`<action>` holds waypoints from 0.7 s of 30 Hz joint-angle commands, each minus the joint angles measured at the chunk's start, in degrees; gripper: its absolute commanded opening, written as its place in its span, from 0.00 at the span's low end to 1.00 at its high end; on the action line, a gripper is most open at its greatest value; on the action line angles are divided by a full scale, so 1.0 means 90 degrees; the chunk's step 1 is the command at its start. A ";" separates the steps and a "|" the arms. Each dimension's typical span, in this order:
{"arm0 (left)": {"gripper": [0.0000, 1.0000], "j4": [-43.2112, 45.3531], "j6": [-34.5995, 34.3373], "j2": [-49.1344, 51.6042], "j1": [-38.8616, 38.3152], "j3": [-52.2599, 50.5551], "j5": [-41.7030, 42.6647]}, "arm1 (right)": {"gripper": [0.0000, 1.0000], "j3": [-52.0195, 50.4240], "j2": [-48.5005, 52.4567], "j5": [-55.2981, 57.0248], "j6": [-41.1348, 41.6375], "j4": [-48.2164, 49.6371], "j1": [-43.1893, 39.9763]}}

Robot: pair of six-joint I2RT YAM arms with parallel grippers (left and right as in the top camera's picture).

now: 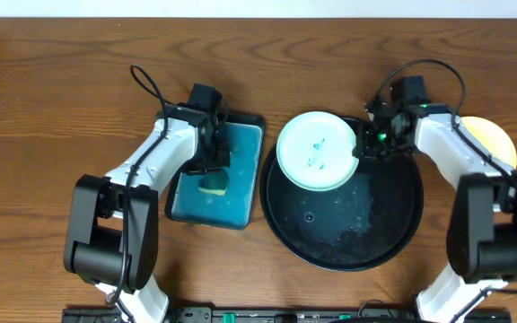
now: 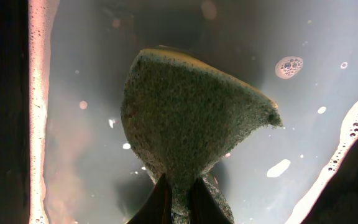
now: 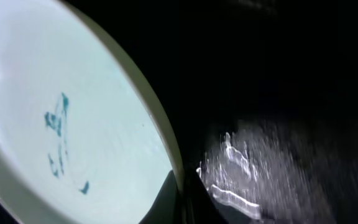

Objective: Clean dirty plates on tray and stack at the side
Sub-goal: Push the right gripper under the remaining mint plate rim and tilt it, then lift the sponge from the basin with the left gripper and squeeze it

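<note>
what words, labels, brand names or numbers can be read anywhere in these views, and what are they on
None: no text, label, brand or number is readable in any view.
Mint plate: teal ink scribbles only, not letters or digits.
Sponge: no marking.
Black tray: no marking, only wet glare.

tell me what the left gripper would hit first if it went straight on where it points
The sponge held in the left gripper leads, likely meeting the teal tray floor first; depth unclear.
</note>
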 commanded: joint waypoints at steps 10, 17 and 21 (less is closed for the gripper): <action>0.07 -0.0097 0.0090 -0.0299 0.0049 -0.0024 -0.0124 | 0.01 -0.0454 -0.0272 0.0656 -0.0058 -0.0855 0.0517; 0.07 -0.0119 0.0087 -0.1073 0.0046 -0.0024 -0.0121 | 0.01 -0.0782 -0.0272 0.0877 -0.0058 -0.0561 0.0780; 0.07 -0.0138 0.0085 -0.1314 0.0046 -0.0024 -0.0078 | 0.01 -0.0806 -0.0272 0.0964 -0.0058 -0.0493 0.0865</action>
